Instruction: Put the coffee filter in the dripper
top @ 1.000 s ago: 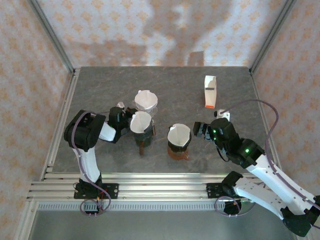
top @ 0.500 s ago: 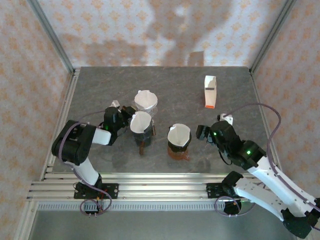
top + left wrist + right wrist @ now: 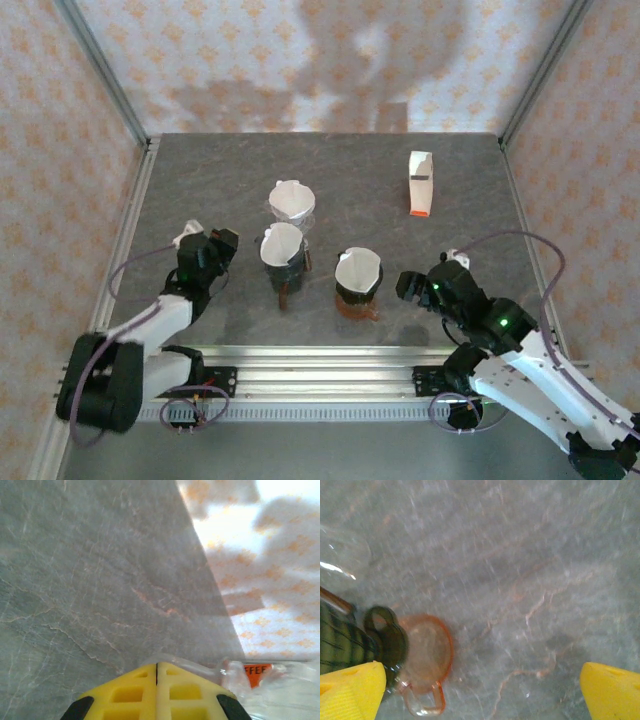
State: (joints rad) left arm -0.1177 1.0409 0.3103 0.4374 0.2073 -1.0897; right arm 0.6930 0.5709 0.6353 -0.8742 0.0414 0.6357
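— Well, how are the left fingers found?

— Pressed together, yellow face against yellow face, with nothing held between them. From above they are seen near the left side of the left green dripper, apart from it.

— And the right fingers?

— Spread wide, with nothing gripped. They are placed just right of the pink cup and are not touching it (its handle and round body can be made out in the right wrist view, though somewhat blurred).

— Where is the coffee filter to be found?

— A white coffee filter is seated in the left green dripper, with its rim standing above the top. A second filter is seated in the dark green dripper on the pink cup, and a third filter in a clear dripper set just behind the left green one.

— How are the three drippers arranged?

— They are grouped near the middle of the bench, with the one on the pink cup nearest the right arm.

— Is anything else set on the bench?

— A white box with an orange end is laid toward the far right corner, well apart from the drippers. An orange label behind clear plastic is also caught at the lower right of the left wrist view, but what it belongs to cannot be told.
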